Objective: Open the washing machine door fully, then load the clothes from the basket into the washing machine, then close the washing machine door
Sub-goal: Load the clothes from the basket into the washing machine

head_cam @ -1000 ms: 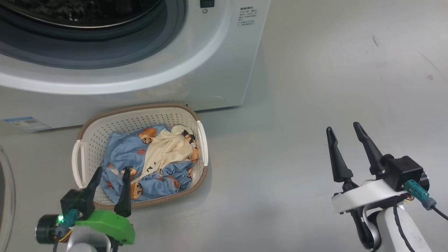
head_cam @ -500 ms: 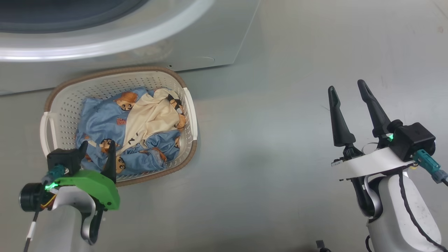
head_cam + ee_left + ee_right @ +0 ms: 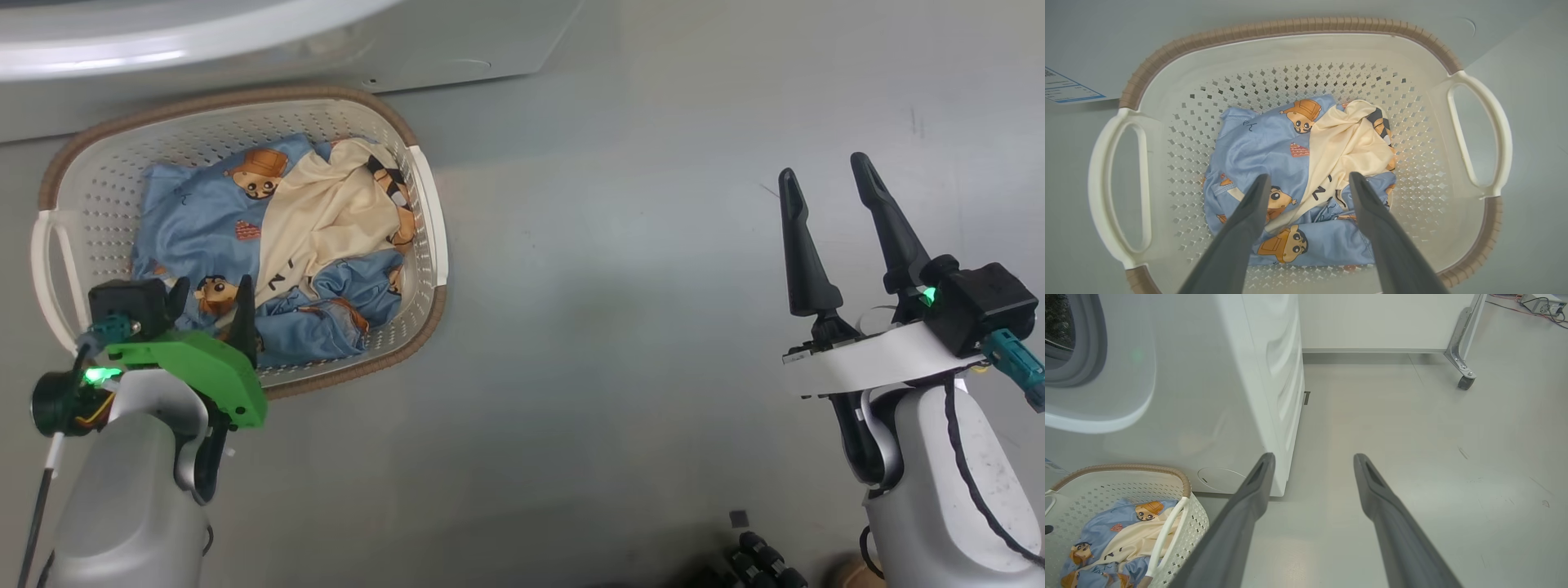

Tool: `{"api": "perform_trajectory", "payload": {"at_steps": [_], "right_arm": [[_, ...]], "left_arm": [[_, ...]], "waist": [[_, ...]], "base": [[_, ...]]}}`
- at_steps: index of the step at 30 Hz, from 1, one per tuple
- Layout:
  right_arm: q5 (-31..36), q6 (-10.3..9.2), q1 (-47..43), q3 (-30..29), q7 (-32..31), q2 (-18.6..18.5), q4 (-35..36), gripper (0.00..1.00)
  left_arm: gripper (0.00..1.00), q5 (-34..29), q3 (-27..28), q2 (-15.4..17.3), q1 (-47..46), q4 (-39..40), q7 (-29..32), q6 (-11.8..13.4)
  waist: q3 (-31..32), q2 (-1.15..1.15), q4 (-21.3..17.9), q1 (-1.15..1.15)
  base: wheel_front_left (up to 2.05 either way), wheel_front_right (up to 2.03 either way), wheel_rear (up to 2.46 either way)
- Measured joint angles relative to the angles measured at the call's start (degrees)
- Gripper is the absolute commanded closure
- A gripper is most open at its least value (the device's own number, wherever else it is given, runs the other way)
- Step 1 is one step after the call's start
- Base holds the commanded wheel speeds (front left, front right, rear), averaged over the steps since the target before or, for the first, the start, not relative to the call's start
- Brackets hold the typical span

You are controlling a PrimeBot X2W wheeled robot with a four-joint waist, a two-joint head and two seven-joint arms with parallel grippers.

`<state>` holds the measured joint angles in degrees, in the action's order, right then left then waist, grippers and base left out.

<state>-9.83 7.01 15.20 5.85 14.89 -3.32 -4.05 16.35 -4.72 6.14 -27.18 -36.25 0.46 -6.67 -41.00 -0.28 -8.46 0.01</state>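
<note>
The basket (image 3: 427,245) sits on the floor in front of the washing machine (image 3: 457,41), and it holds the clothes (image 3: 196,212), blue printed pieces with a cream one on top. My left gripper (image 3: 212,286) hangs open above the near side of the pile. In the left wrist view its fingers (image 3: 1309,176) straddle the clothes (image 3: 1265,147) inside the basket (image 3: 1290,53), and nothing is gripped. My right gripper (image 3: 823,167) is open and empty over bare floor far to the right. The right wrist view has the gripper (image 3: 1314,456) aimed past the washing machine (image 3: 1208,396). The washing machine door is out of view.
The grey gasket of the machine's opening (image 3: 1086,347) shows uncovered at the upper left. A metal leg on a caster (image 3: 1464,379) and cables (image 3: 1535,304) stand far behind. A blue label (image 3: 1065,87) is stuck low on the machine. Small dark parts (image 3: 759,559) lie near my base.
The head camera has tipped down, so the machine has slid up mostly out of the picture. My left gripper stays open over the basket's near side. The right gripper has moved lower.
</note>
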Motion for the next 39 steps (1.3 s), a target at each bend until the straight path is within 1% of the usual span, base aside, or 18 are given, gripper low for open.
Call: {"api": "perform_trajectory", "payload": {"at_steps": [10,19,30,39], "right_arm": [[0.38,0.00,1.06,-1.07,0.00,-0.49,1.85,0.00],[0.48,0.00,2.16,-1.51,0.00,-0.91,3.63,0.00],[0.90,0.00,3.62,-1.69,0.01,-1.23,4.95,0.00],[0.90,0.00,4.37,-1.97,0.01,-1.21,5.27,0.00]], "left_arm": [[0.00,0.81,-0.41,0.62,-6.71,-4.23,0.33,-0.37],[0.00,0.81,-0.55,1.98,-11.63,-7.43,0.41,-0.43],[0.00,1.15,-1.66,1.83,-17.10,-10.17,-0.60,-0.45],[0.00,3.92,-5.01,0.47,-19.98,-11.45,-0.78,-0.47]], "waist": [[-4.91,0.00,0.26,0.00],[-9.51,0.00,0.76,0.00],[-14.61,0.00,1.49,0.00],[-17.77,0.00,1.72,0.00]], "base": [[0.00,0.00,0.00],[0.00,0.00,0.00],[0.00,0.00,0.00],[0.00,0.00,0.00]]}}
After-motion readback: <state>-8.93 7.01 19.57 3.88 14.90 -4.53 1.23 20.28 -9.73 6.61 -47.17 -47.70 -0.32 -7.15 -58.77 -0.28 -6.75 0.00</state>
